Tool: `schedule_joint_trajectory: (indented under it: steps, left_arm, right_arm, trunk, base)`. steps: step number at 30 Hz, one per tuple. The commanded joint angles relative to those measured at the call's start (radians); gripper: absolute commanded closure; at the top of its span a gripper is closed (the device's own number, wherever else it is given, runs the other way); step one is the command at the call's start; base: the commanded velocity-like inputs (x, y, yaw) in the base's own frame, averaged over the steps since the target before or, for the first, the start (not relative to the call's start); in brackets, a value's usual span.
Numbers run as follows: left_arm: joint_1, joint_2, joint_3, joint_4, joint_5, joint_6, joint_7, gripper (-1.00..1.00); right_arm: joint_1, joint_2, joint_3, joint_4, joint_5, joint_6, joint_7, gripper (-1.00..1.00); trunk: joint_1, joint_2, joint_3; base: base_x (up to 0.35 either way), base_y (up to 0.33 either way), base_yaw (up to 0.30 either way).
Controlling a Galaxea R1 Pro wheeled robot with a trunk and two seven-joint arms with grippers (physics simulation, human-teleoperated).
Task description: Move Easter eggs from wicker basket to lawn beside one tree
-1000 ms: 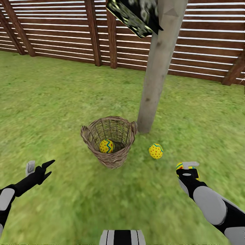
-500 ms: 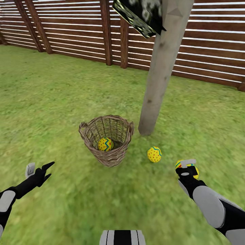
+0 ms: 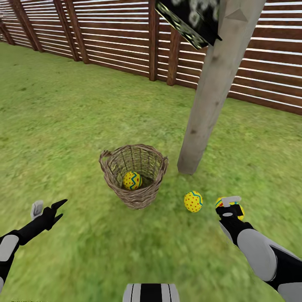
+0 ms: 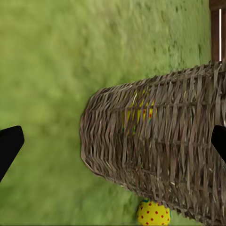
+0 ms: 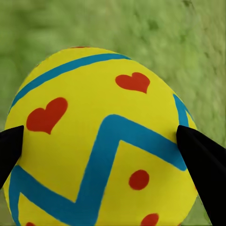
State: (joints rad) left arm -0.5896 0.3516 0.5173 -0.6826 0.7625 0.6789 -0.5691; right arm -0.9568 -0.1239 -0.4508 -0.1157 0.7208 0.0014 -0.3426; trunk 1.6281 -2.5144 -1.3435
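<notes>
The wicker basket (image 3: 134,174) stands on the lawn (image 3: 63,126) just left of the tree (image 3: 207,105), with one Easter egg (image 3: 132,180) inside it. A second egg (image 3: 193,201) lies on the grass near the trunk's foot. My right gripper (image 3: 228,206) is shut on a third egg (image 5: 101,141), held low over the grass to the right of that one. My left gripper (image 3: 48,207) is open and holds nothing, at the basket's near left. Its wrist view shows the basket's woven side (image 4: 160,146) and the lying egg (image 4: 153,214).
A brown slatted fence (image 3: 126,37) runs along the back of the lawn. A dark speckled panel (image 3: 188,21) hangs beside the trunk at the top. Open grass stretches left and in front of the basket.
The head camera has swung, shifting the whole scene right and the fence to a new angle. Both grippers keep their places in view, the right still holding its egg.
</notes>
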Motion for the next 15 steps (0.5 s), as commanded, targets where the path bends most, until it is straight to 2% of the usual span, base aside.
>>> schedule_joint_trajectory:
  steps: [1,2,3,4,8,13,15]
  left_arm:
    - [-0.001,0.0,0.003,0.0,0.001,0.007,-0.001,-1.0]
    - [-0.001,0.0,0.003,0.001,0.001,0.007,-0.001,-1.0]
    - [-0.001,0.0,0.003,0.001,0.001,0.007,-0.001,-1.0]
    - [-0.001,0.002,0.003,0.001,0.001,0.007,-0.001,-1.0]
    - [-0.001,0.004,0.003,0.001,0.001,0.007,-0.002,-1.0]
    - [-0.001,0.005,0.003,0.002,0.001,0.007,-0.004,-1.0]
    - [-0.001,0.006,0.003,0.001,0.001,0.007,-0.005,-1.0]
  right_arm:
    - [0.0,0.001,-0.006,0.0,0.009,0.0,-0.001,1.0]
    - [-0.001,0.006,-0.006,-0.001,0.009,0.001,0.0,1.0]
    - [-0.001,0.027,-0.006,-0.003,0.008,0.002,0.0,1.0]
    - [-0.002,0.064,-0.008,-0.004,0.001,-0.004,-0.002,1.0]
    - [-0.002,0.069,-0.009,-0.004,-0.001,-0.009,-0.001,1.0]
    - [-0.002,0.074,-0.009,-0.004,-0.001,-0.01,-0.001,1.0]
    - [-0.002,0.07,-0.011,-0.022,-0.002,-0.009,-0.006,1.0]
  trunk:
    - [0.0,0.0,-0.001]
    - [0.0,0.0,-0.001]
    - [0.0,0.0,-0.001]
    - [0.0,0.0,-0.001]
    - [0.0,0.0,-0.001]
    - [0.0,0.0,-0.001]
    - [0.001,-0.001,-0.008]
  base:
    - [0.211,-0.291,0.3]
    - [0.219,-0.277,0.3]
    - [0.223,-0.243,0.3]
    - [0.225,-0.091,0.3]
    - [0.173,-0.061,0.236]
    - [0.014,-0.004,0.02]
    - [0.0,0.0,0.0]
